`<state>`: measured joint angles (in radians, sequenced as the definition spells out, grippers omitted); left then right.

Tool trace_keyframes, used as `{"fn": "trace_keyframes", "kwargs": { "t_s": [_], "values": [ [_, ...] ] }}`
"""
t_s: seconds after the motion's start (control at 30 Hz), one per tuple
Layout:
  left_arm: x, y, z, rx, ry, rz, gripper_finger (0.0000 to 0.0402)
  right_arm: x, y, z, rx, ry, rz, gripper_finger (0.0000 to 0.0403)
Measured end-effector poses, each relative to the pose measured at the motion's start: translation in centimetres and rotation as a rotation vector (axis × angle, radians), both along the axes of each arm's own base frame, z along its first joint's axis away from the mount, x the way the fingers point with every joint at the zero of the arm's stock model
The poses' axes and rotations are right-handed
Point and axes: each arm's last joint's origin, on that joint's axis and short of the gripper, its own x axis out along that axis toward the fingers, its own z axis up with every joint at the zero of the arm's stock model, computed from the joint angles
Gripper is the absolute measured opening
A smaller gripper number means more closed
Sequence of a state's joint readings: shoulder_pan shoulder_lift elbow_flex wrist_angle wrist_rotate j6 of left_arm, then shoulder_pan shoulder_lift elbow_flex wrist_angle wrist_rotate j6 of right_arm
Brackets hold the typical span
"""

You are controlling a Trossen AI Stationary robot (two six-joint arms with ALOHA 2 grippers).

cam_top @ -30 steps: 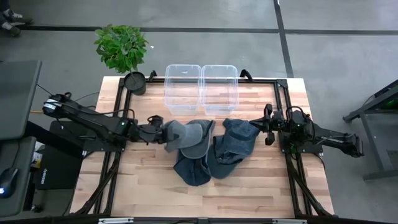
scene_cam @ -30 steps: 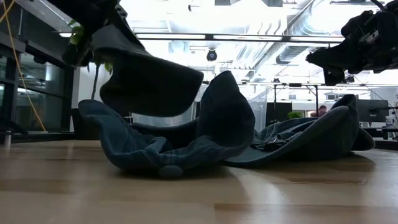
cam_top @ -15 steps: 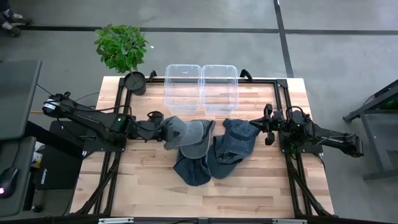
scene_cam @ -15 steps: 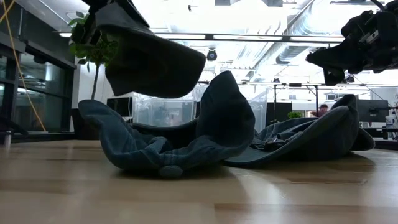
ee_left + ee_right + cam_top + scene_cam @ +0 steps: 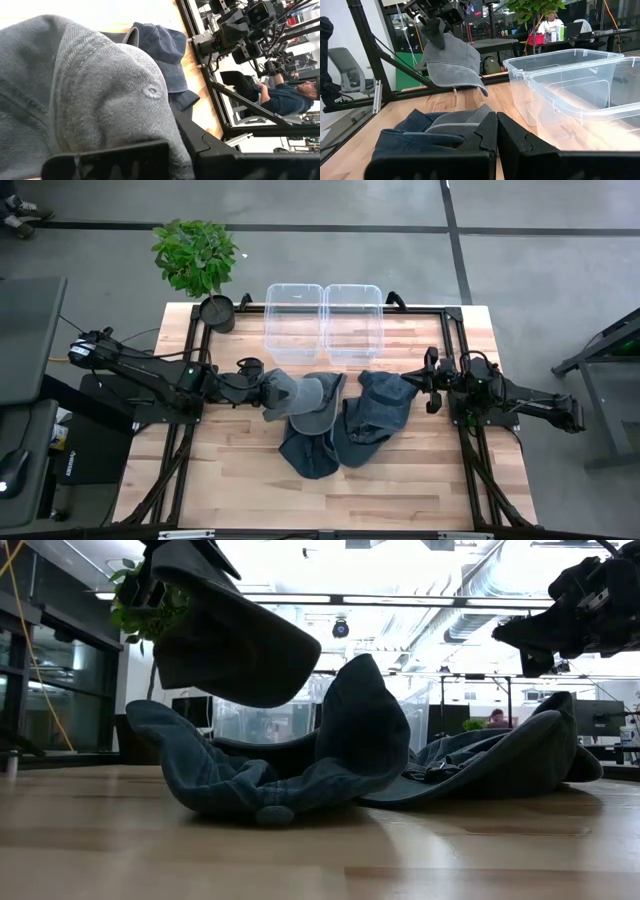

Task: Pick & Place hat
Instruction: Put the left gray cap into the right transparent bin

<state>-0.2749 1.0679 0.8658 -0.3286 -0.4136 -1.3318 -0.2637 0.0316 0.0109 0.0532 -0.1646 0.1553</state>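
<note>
A grey cap (image 5: 300,395) hangs in the air from my left gripper (image 5: 257,388), which is shut on it above the left end of a pile of dark blue hats (image 5: 345,430). The low view shows the cap (image 5: 235,640) clear above the pile (image 5: 300,770), which lies crumpled on the wooden table. My right gripper (image 5: 430,383) hovers shut just right of the pile, touching nothing. From its wrist view the cap (image 5: 452,62) shows beyond its shut fingers (image 5: 496,131). My left gripper holds the grey cap by the crown's rear part (image 5: 100,135), pinched between its two fingers. They come slanting down from the table's left. The cap is lifted clear and tilted, its brim (image 5: 470,82) pointing toward the right and slanting down.
Two clear plastic bins (image 5: 294,320) (image 5: 353,320) stand side by side at the table's far edge, behind the pile. A potted plant (image 5: 197,258) stands at the far left corner. Bare wood (image 5: 240,470) lies near and left of the pile. People sit in the room beyond.
My left gripper has risen, lifting the grey cap higher above the pile. In the last half second the cap has tipped, its brim sinking a little. The pile and the right arm have stayed still.
</note>
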Motion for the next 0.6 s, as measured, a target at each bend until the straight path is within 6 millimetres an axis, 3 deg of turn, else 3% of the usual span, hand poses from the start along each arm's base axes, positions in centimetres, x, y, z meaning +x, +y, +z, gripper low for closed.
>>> {"fn": "trace_keyframes", "kwargs": {
  "t_s": [0.17,0.4,0.6],
  "values": [
    [0.06,0.0,-0.07,0.004,0.003,0.006,0.0,-0.01,0.01,0.24,0.023,-0.027,0.003,0.0001],
    [0.06,0.01,-0.06,0.006,0.002,0.01,0.0,-0.04,0.01,0.74,0.255,-0.101,0.017,0.0001],
    [0.06,0.01,-0.06,0.005,0.001,0.009,0.0,0.29,-0.22,0.33,0.04,-0.031,-0.049,0.0001]
  ]
}}
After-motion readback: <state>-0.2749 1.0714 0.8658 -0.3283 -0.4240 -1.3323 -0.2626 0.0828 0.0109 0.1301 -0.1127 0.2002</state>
